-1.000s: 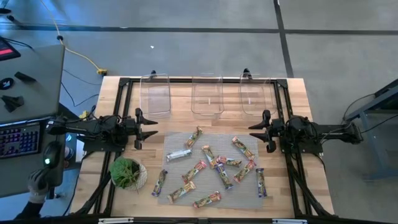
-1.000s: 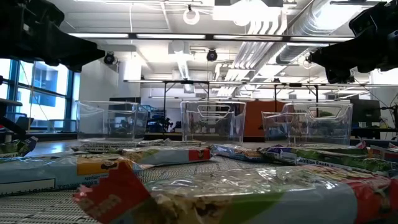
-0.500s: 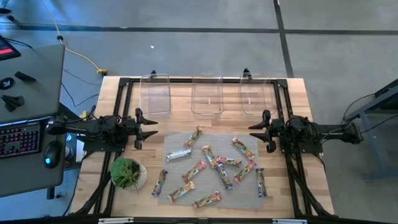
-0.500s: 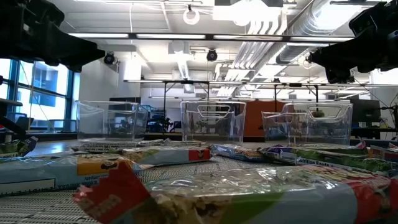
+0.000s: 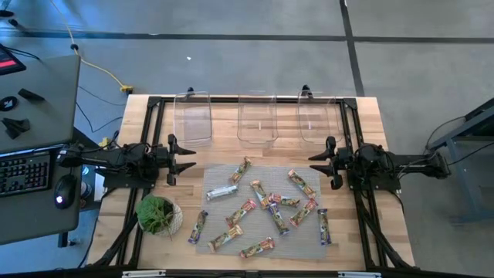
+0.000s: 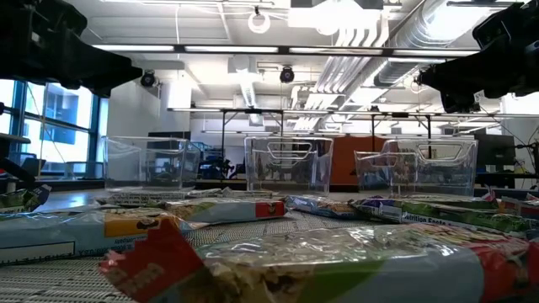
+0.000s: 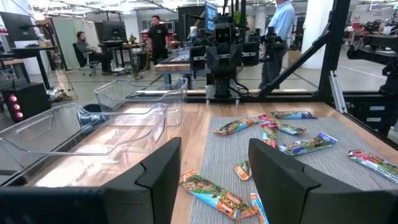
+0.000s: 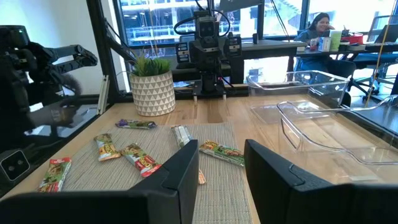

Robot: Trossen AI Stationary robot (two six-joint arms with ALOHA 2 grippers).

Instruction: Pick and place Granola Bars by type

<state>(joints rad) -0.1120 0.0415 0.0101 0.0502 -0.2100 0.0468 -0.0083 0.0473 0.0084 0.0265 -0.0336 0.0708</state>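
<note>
About a dozen wrapped Granola Bars [image 5: 262, 205] lie flat and scattered on a grey mat, in green/yellow, red, purple and one silver [image 5: 221, 191]. In the low view the nearest bar [image 6: 337, 261] fills the foreground. My left gripper [image 5: 190, 159] hovers open at the mat's left far corner, pointing toward the table's right. My right gripper [image 5: 313, 161] hovers open at the mat's right far corner, facing it. The left wrist view shows its open gripper [image 7: 214, 180] above bars [image 7: 211, 194]. The right wrist view shows its gripper [image 8: 222, 168] open over the mat.
Three clear plastic bins [image 5: 193, 116], [image 5: 257, 117], [image 5: 318, 116] stand in a row along the table's far edge. A potted green plant [image 5: 158, 214] sits at the near left, beside the mat. A desk with keyboard and mouse [image 5: 31, 174] stands left of the table. People show in the room beyond.
Both arms and all bars have kept still. A person's hand that lay by the mouse on the desk left of the table has drawn away out of view.
</note>
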